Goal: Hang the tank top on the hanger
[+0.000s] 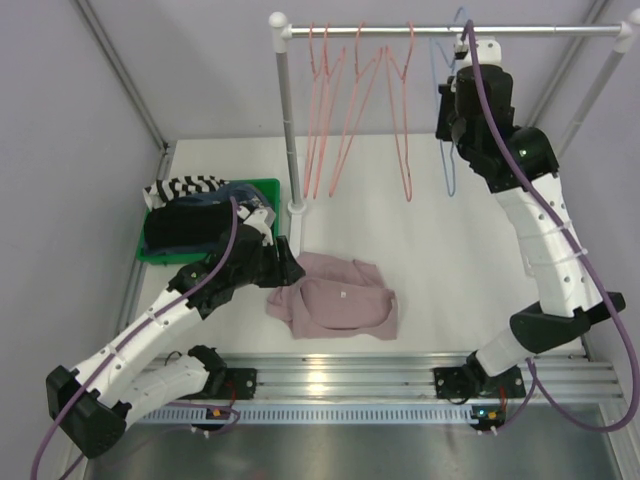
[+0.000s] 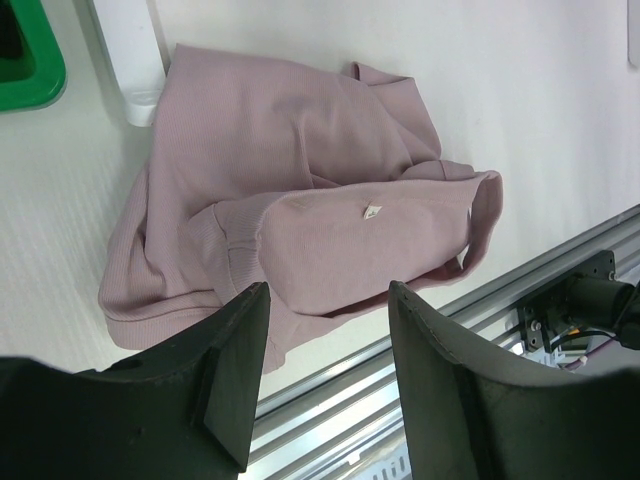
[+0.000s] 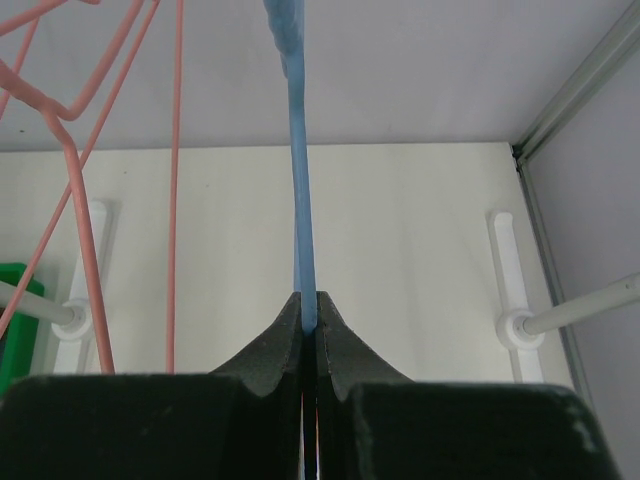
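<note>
The left tool (image 1: 278, 266) (image 2: 328, 300) is held spread over the left edge of the tank top (image 1: 340, 305) (image 2: 300, 150), which is laid crumpled on the desk (image 1: 450, 260). Beneath the rail (image 1: 400, 32), the hanger (image 1: 450, 170) (image 3: 300, 200) is pinched by the right tool (image 1: 445, 125) (image 3: 309, 310).

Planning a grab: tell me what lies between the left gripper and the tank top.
Nothing; left wrist view shows the tank top directly beyond the open left gripper.
</note>
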Robot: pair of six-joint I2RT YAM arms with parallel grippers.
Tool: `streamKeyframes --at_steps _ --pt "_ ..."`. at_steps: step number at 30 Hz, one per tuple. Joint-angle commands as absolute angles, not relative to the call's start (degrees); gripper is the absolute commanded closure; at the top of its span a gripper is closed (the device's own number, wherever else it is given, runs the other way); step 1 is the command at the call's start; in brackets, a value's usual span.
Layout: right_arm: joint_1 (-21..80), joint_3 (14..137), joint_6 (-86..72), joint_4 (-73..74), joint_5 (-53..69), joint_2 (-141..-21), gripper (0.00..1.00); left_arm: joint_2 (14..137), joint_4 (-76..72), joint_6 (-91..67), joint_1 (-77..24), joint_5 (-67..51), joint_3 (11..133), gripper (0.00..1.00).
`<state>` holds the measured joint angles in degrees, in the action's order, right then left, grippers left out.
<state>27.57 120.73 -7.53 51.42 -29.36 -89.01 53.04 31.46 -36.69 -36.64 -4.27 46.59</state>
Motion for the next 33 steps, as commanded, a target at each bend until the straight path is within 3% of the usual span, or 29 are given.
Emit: streamKeyframes --at_steps 1,20,33 --pt "26.81 119.98 -7.38 48.51 -29.0 -85.17 1.0 52.56 28.92 -35.86 -36.47 -4.75 46.23 0.44" --pt "26.81 104.78 -11.86 51.59 -22.34 -69.97 1.0 54.23 28.91 -35.51 -36.47 -3.44 45.62 0.43" --pt "33.03 68.24 -25.22 49.58 -2.55 -47.38 1.0 58.09 28.92 -40.87 -37.35 -0.53 40.61 0.48"
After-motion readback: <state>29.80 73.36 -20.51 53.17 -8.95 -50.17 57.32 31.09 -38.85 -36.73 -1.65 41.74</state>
